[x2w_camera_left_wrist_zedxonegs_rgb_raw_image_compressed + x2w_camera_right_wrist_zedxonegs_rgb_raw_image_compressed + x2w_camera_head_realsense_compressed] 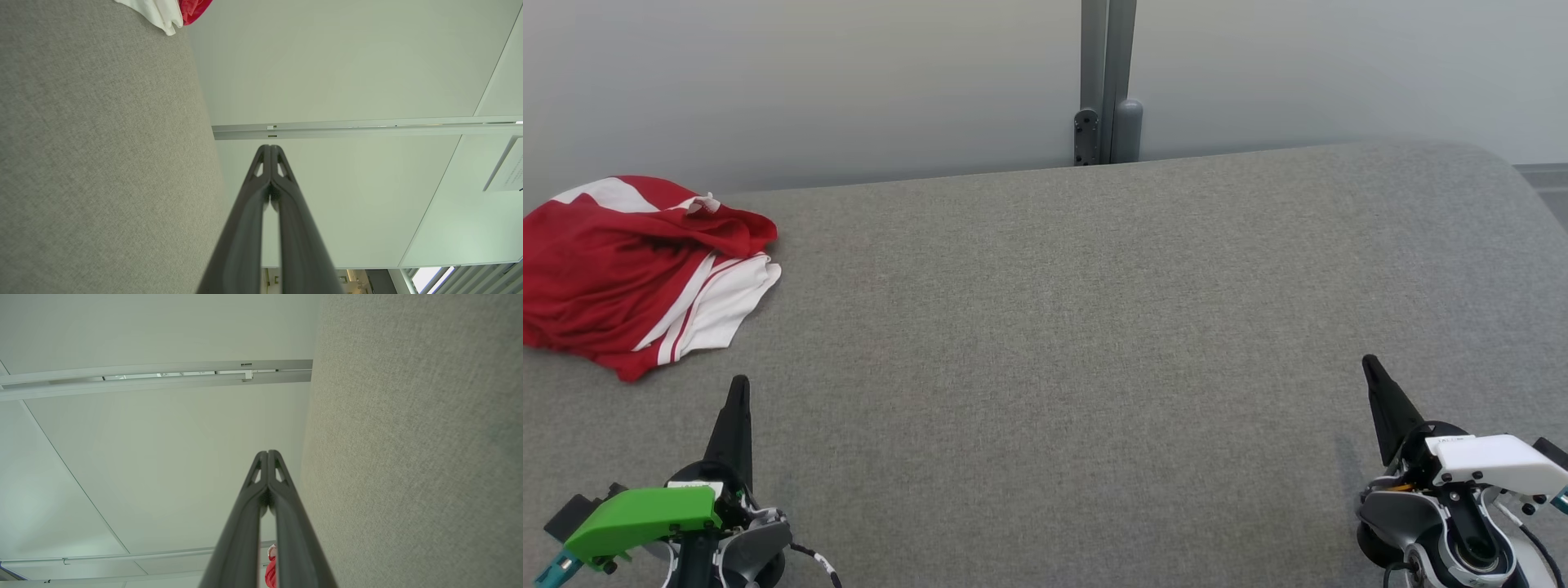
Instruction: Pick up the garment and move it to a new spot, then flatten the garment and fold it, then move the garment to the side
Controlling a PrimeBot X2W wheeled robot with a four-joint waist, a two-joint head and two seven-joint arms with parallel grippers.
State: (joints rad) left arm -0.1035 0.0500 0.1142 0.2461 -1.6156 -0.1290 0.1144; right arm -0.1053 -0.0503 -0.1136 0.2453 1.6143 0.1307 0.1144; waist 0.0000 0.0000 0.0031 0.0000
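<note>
The garment [637, 269] is a crumpled red shirt with white panels and stripes, lying at the far left of the grey table [1078, 327]. A corner of the garment [171, 12] peeks in at the top of the left wrist view, and a sliver of the garment [270, 573] appears between the fingers in the right wrist view. My left gripper [739, 384] hangs near the front left, just below the garment, shut and empty. Shut and empty as well, my right gripper [1369, 363] is at the front right, far from the garment.
A pale wall runs behind the table, with a grey metal post [1107, 82] at its middle. The table's far right corner [1494, 163] is rounded. Wide bare grey cloth lies between the two grippers.
</note>
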